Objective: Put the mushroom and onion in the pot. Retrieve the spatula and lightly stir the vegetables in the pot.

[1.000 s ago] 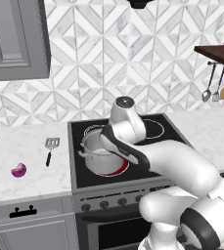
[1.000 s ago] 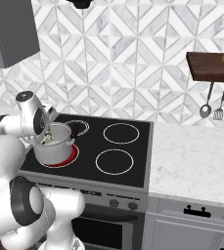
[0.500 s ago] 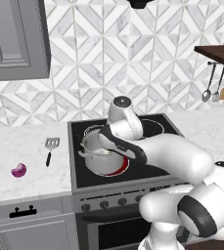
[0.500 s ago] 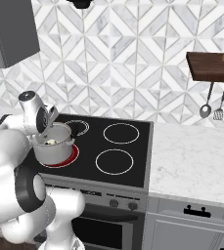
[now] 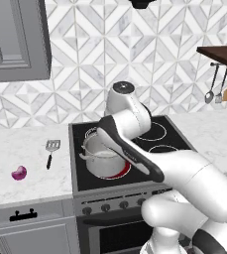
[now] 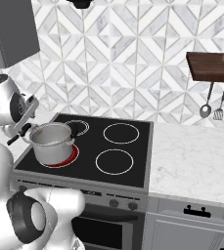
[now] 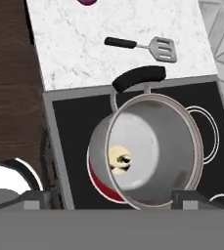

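1. Mushroom [image 7: 119, 159]: pale tan-yellow, lying on the grey floor of the pot, off to one side of the gripper and free of its fingers.
2. Pot [image 7: 182, 132]: brushed steel, standing on the glowing red burner [image 5: 124, 172] at the front left of the black cooktop [image 6: 128, 154]; one black-sleeved loop handle points toward the counter.
3. Gripper [image 7: 111, 197]: raised beside the pot, toward the stove's front edge, with jaws spread wide and nothing between them; one fingertip shows at each side of the pot rim in the hand view.
4. Spatula [image 5: 50, 151]: slotted silver head, black handle, flat on the marble counter [image 5: 30, 163], well apart from the gripper, beyond the pot's handle.
5. Onion [image 5: 19, 172]: purple-red, farther out on the same counter than the spatula.
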